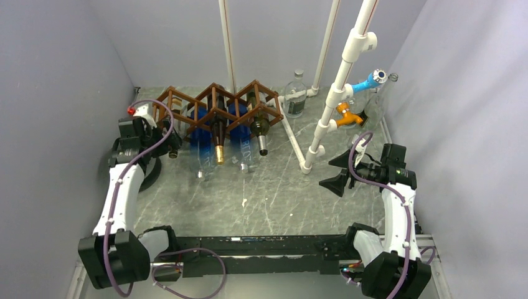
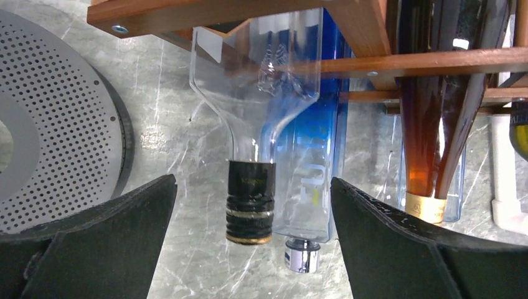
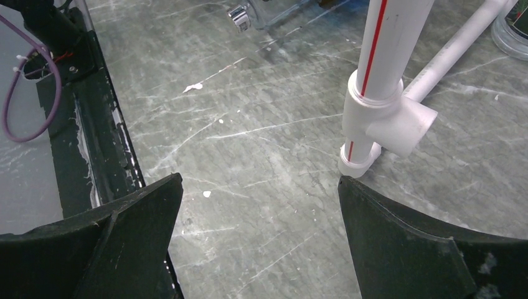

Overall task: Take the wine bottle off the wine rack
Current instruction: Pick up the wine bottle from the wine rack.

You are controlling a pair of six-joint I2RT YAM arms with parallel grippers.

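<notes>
The clear, black-capped wine bottle (image 2: 252,193) lies in the left end cell of the wine rack (image 2: 187,12), neck poking out toward the left jaws, spread wide and grasping nothing; the right jaws hang released over the bench (image 1: 268,199)

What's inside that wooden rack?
The wine rack holds bottles lying necks outward, including a clear bottle with a black cap, a blue bottle, an amber bottle with gold foil, and a dark bottle with a silver top. Their bases are hidden behind the slats.
</notes>
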